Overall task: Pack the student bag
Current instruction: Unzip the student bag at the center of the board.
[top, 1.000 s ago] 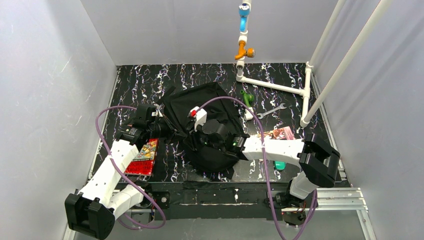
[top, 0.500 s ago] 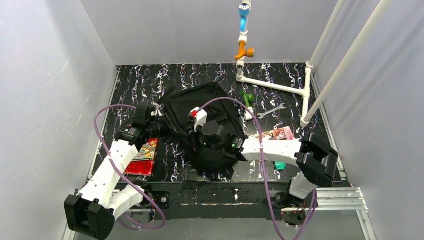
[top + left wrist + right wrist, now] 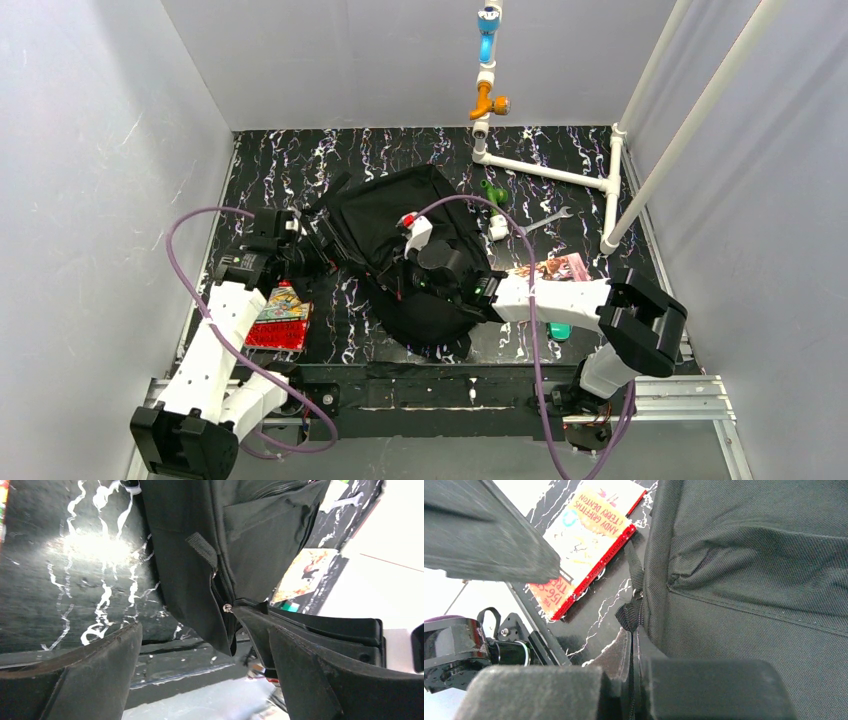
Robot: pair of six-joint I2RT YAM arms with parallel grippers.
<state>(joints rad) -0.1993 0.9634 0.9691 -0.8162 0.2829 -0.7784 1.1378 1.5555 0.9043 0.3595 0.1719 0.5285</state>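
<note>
Soft, limp fabric student bag (image 3: 385, 215), probably light; take by tab (image 3: 627, 616) at edge; right pincer (image 3: 631, 652) clamped on tab; left pincer (image 3: 200, 645) wide, bag ahead.

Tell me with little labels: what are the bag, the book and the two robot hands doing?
student bag: black, lying on the table
left gripper: open, beside the bag's edge, holding nothing
right gripper: shut on the student bag's edge
red book: on the table, outside the bag
wrench: on the table, outside the bag
</note>
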